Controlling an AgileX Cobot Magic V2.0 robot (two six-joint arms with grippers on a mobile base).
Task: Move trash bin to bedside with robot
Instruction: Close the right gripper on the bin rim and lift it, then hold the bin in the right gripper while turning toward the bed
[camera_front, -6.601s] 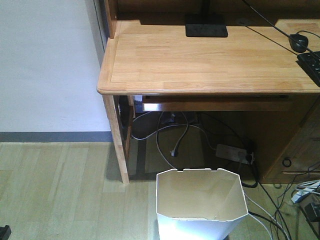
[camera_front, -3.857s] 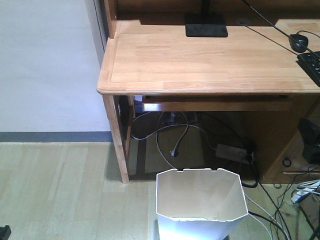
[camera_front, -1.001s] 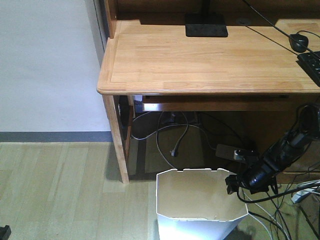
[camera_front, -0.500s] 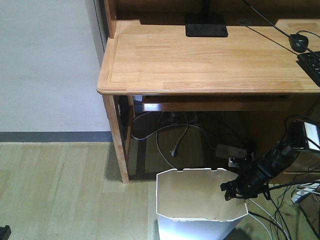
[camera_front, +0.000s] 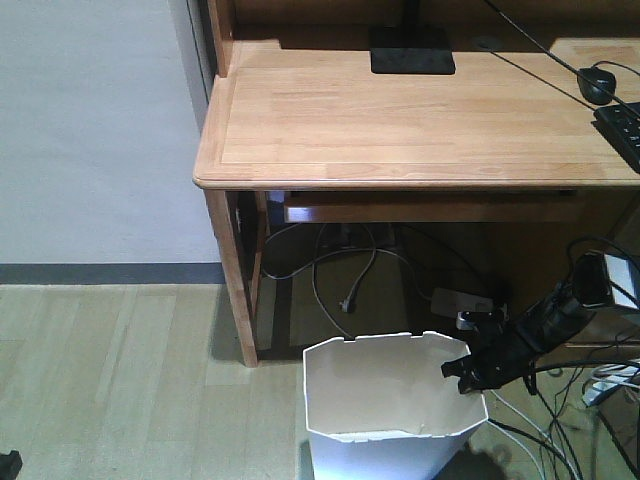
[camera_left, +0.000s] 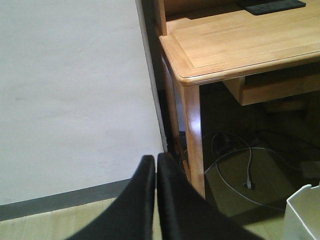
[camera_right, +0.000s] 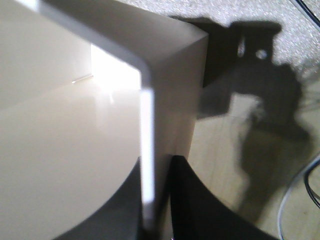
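The white trash bin (camera_front: 385, 440) stands on the wood floor in front of the desk, open side up and cream inside. My right gripper (camera_front: 462, 370) reaches in from the right and is shut on the bin's right rim. In the right wrist view the thin bin wall (camera_right: 75, 150) is pinched in the right gripper (camera_right: 156, 162), one finger inside and one outside. My left gripper (camera_left: 155, 157) is shut on nothing and hangs over the floor near the wall. A corner of the bin (camera_left: 302, 215) shows at the lower right there. The bedside is out of view.
A light wooden desk (camera_front: 400, 110) stands right behind the bin, its leg (camera_front: 232, 280) to the bin's left. Loose cables (camera_front: 345, 270) and a power strip (camera_front: 462, 300) lie under it. More cables (camera_front: 610, 385) lie at the right. A white wall with a grey baseboard (camera_front: 100, 272) fills the left.
My right arm came in from the right and closed on the bin's right rim. Since half a second ago the bin has shifted a little to the left.
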